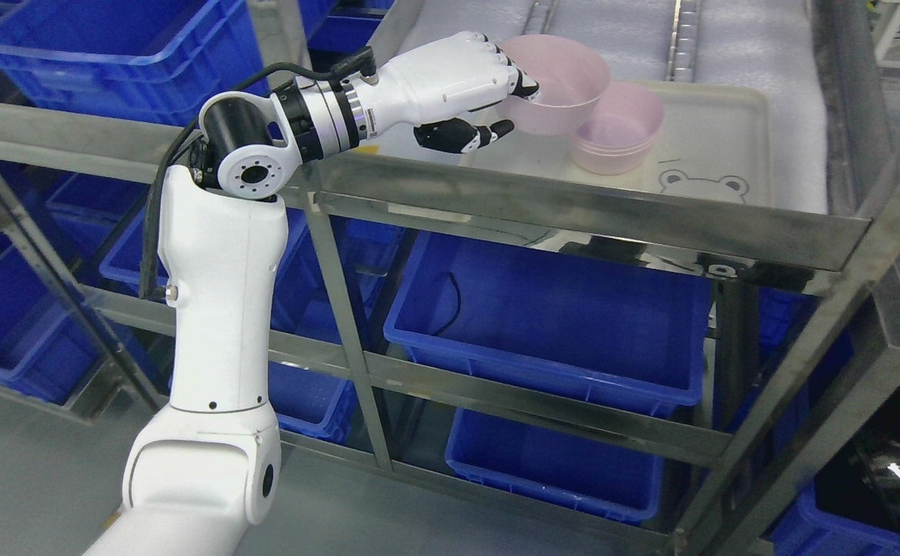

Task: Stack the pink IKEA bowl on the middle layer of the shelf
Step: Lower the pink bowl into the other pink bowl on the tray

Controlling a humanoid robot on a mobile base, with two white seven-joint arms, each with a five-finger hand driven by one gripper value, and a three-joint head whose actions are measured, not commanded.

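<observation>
My left hand [513,108] reaches over the shelf's steel front rail and is shut on the near rim of a pink bowl [562,81], fingers over the rim and thumb below it. The bowl is held tilted, a little above the white tray [716,147]. Just to its right, a stack of pink bowls [621,127] rests on the tray; the held bowl's edge overlaps the stack's left rim. The right arm does not show.
The tray has a bear face printed at its front [703,185]. A steel shelf rail [573,208] runs in front of it. Blue bins [550,316] fill the lower shelf layers and the racks at left. An upright post [836,332] slants at the right.
</observation>
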